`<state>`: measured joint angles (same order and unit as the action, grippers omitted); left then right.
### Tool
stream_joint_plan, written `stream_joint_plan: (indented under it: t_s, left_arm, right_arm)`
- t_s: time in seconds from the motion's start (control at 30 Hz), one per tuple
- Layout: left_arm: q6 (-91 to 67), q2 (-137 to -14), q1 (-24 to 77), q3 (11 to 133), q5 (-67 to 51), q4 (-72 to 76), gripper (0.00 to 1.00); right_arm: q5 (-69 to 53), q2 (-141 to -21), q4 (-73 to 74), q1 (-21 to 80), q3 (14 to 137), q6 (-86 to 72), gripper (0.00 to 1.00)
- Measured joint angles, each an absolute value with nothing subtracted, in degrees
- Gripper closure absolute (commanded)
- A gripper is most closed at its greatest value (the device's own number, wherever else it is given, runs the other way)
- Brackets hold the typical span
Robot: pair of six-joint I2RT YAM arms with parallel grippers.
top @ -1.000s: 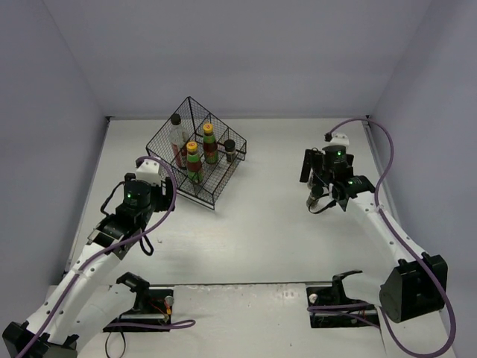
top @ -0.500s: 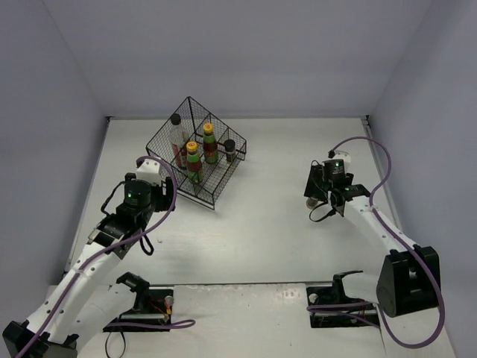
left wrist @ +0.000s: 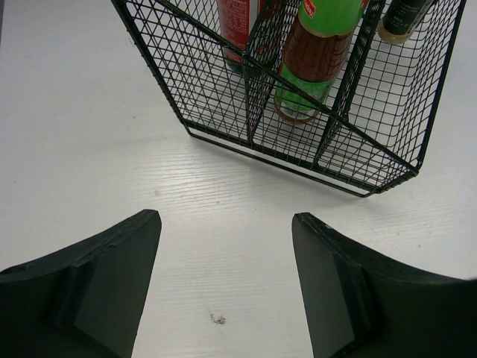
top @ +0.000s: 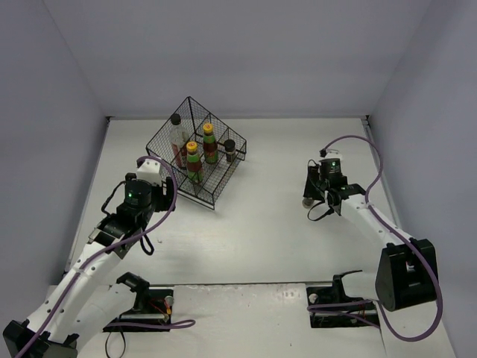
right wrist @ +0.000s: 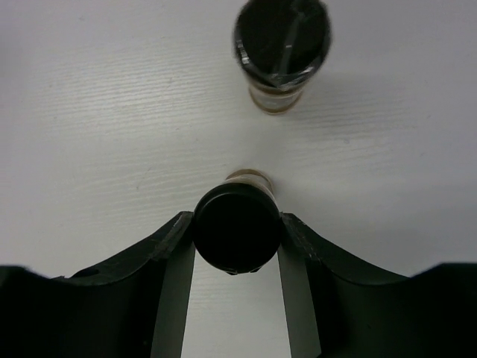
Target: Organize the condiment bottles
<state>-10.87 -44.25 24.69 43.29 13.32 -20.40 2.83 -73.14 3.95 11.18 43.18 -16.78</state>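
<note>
So the right gripper is clamped on a short black-capped jar; left gripper sits wide apart, gripping nothing.

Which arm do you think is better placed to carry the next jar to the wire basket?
Right. The right gripper grips a black-capped jar on the table; the left gripper is open and empty by the wire basket.
</note>
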Motion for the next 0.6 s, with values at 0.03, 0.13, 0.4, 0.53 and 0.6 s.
stream_joint_plan:
  t_s: [0.03,0.13,0.4,0.53,0.6]
  left_arm:
    - [-10.9,-44.3,24.7,43.3,13.3,-20.4,0.29]
    - [-10.9,-44.3,24.7,43.3,13.3,-20.4,0.29]
    - [-10.9,-44.6,24.7,43.3,13.3,-20.4,0.29]
    - [-10.9,-44.6,24.7,43.3,13.4,-20.4,0.29]
    - [-10.8,-44.6,24.6,43.3,13.4,-20.4,0.29]
  right_arm:
    - [2.6,-73.1,3.9,11.7,43.2,-16.3,1.00]
    - [2.5,-73.0,4.5,16.4,44.2,-14.5,1.00]
    - [-4.3,-76.1,4.9,26.1,63.7,-7.9,1.00]
    - [-7.7,-81.8,3.3,28.3,74.0,-5.5,1.00]
    - [-9.0,-85.5,3.4,30.2,78.4,-4.6,1.00]
